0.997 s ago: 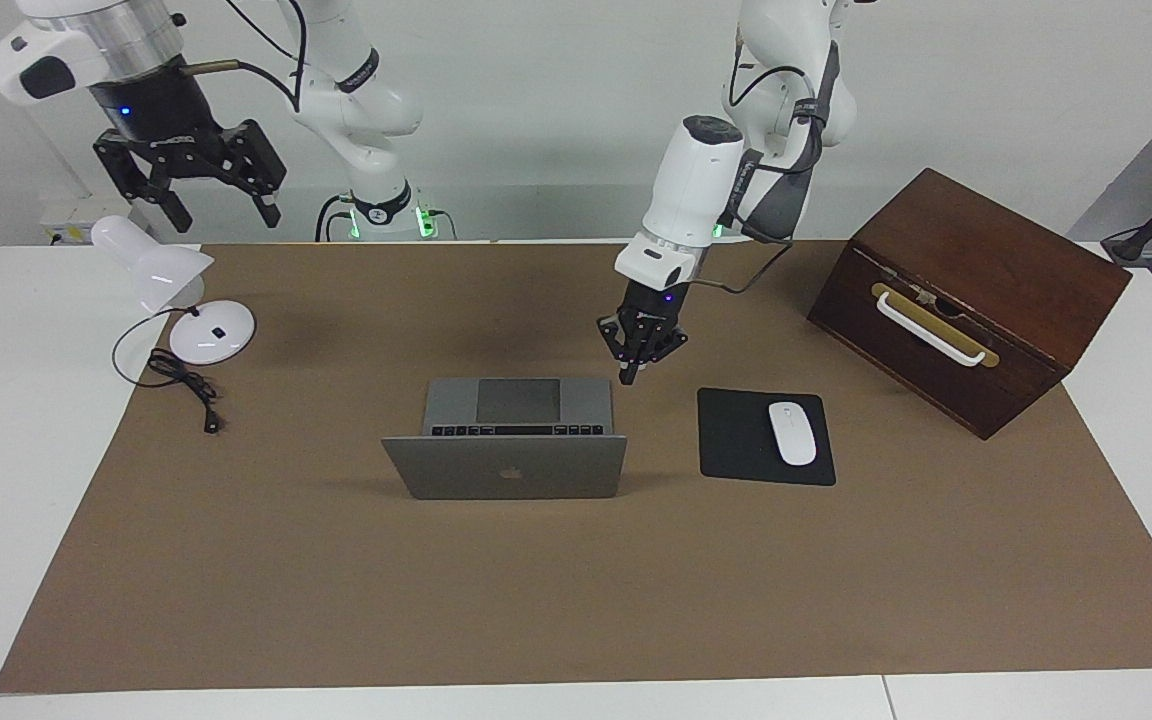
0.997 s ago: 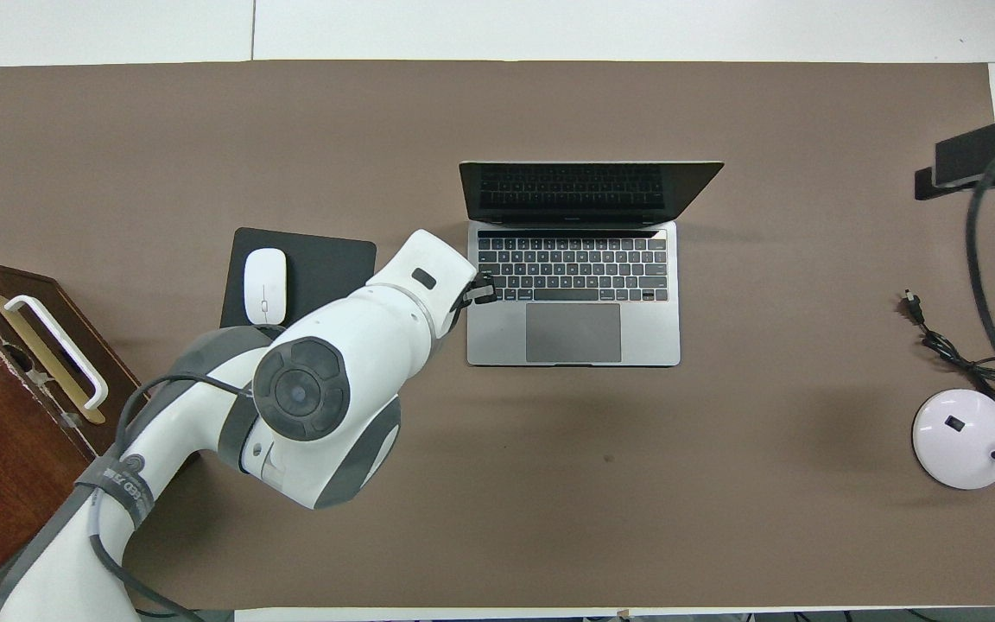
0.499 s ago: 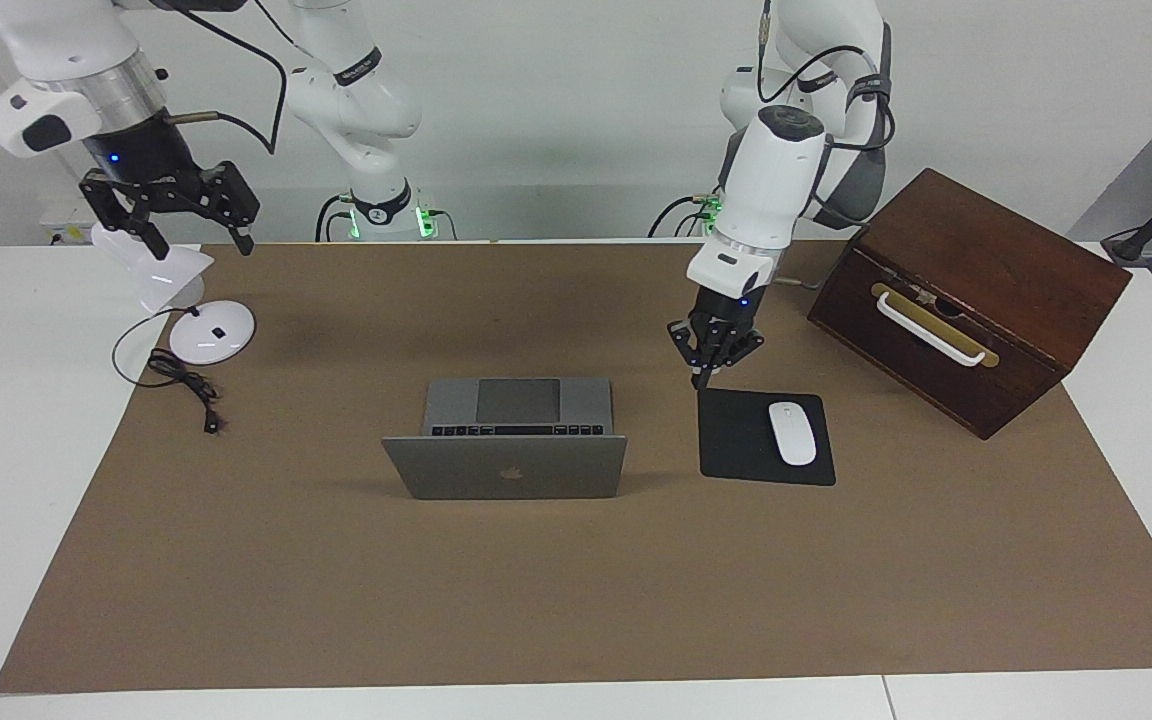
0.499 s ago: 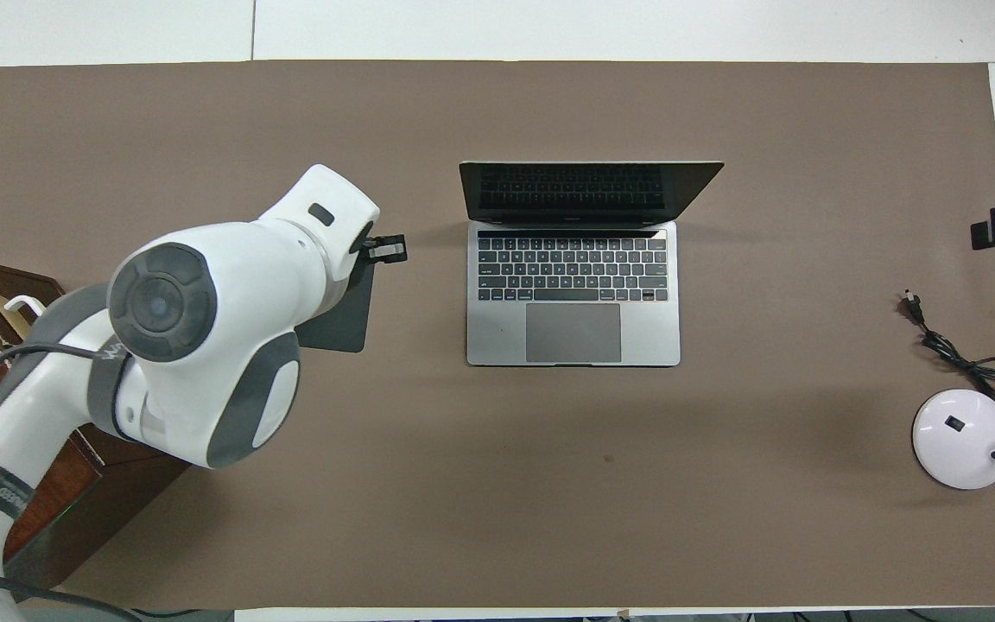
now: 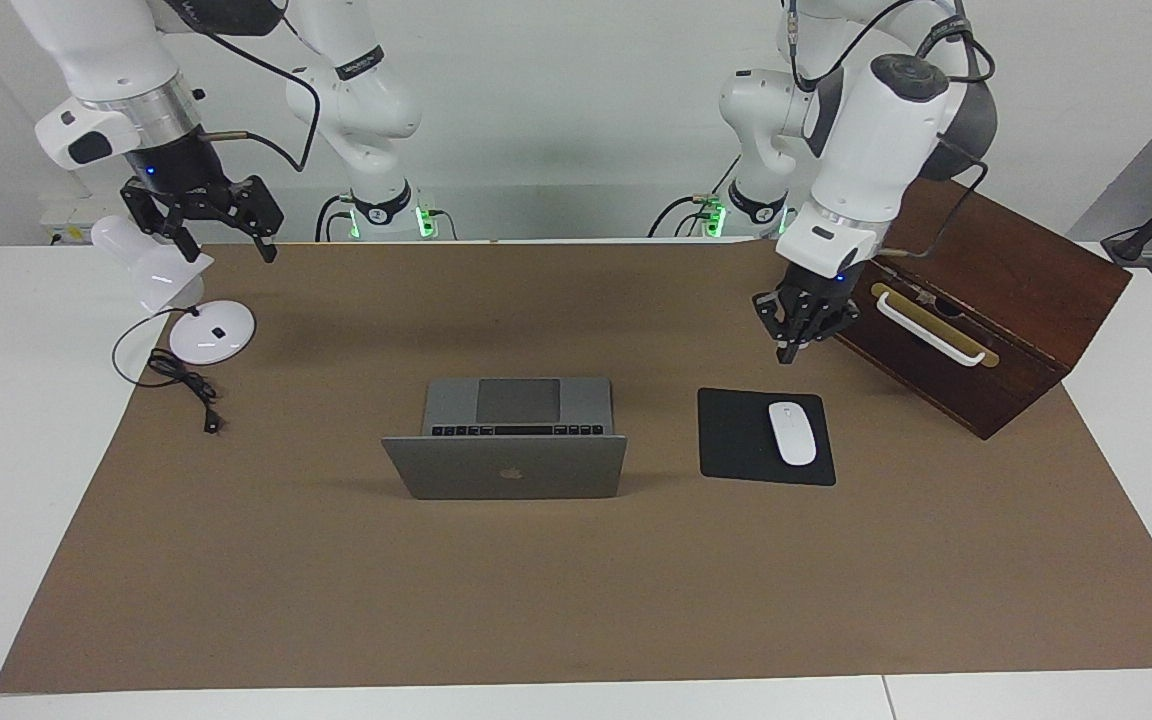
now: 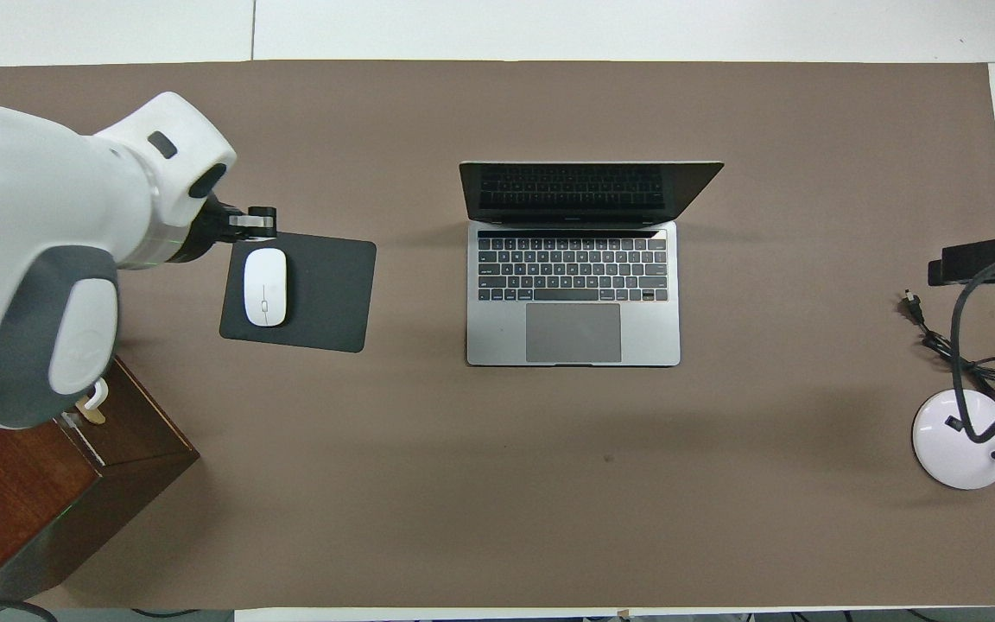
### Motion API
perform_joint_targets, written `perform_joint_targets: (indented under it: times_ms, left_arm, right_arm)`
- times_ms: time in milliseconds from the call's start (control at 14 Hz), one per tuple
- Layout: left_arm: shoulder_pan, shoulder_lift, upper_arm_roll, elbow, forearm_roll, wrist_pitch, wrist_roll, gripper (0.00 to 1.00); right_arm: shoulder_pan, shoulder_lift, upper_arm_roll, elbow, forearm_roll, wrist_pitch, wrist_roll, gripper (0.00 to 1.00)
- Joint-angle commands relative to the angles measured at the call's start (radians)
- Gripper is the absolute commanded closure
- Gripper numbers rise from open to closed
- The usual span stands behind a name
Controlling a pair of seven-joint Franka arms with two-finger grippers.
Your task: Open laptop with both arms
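Brown-covered worktop (image 5: 336,600): I see the laptop (image 5: 506,440) open; my left claw (image 5: 788,350) pinched shut, empty; right claw (image 5: 221,235) spread, empty.

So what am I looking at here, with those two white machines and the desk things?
They are two robot arms, each ending in a small black pincer. One picture is taken from across the table, facing them; the other looks down from above their end. On the brown mat sits a laptop, already open. Beside it, toward the left arm's end, lies a white mouse on a black mouse pad, next to a wooden box. A white desk lamp stands at the right arm's end. The left pincer is shut and holds nothing, up over the mat near the box. The right pincer is open and empty, up by the lamp.
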Motion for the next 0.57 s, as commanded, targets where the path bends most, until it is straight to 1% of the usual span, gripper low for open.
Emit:
perform_joint_targets:
  times_ms: [0,142,285,356,427,499]
  left_arm:
    - [0.082,-0.039,-0.01,0.039,-0.002,-0.138,0.121,1.0]
    - [0.165,-0.064,-0.008,0.038,-0.002,-0.192,0.239,1.0]
    - [0.238,-0.082,-0.01,0.038,-0.001,-0.23,0.307,1.0]
    - [0.26,-0.082,-0.008,0.039,0.011,-0.261,0.333,1.0]
    - [0.268,-0.084,-0.01,0.039,0.06,-0.281,0.342,1.0]
    - [0.269,-0.096,-0.01,0.036,0.08,-0.281,0.342,1.0]
  right_arm:
    - [-0.011,-0.025,0.005,-0.027,0.063,0.023,0.049,0.0]
    - [-0.011,-0.022,0.005,-0.023,0.063,0.027,0.021,0.0]
    - [-0.004,-0.02,0.01,-0.023,0.063,0.052,-0.021,0.0]
    - [0.016,-0.022,0.01,-0.024,0.063,0.052,-0.013,0.0]
    - [0.031,-0.022,0.01,-0.024,0.063,0.052,-0.013,0.0]
    - [0.035,-0.022,0.01,-0.024,0.063,0.053,-0.016,0.0]
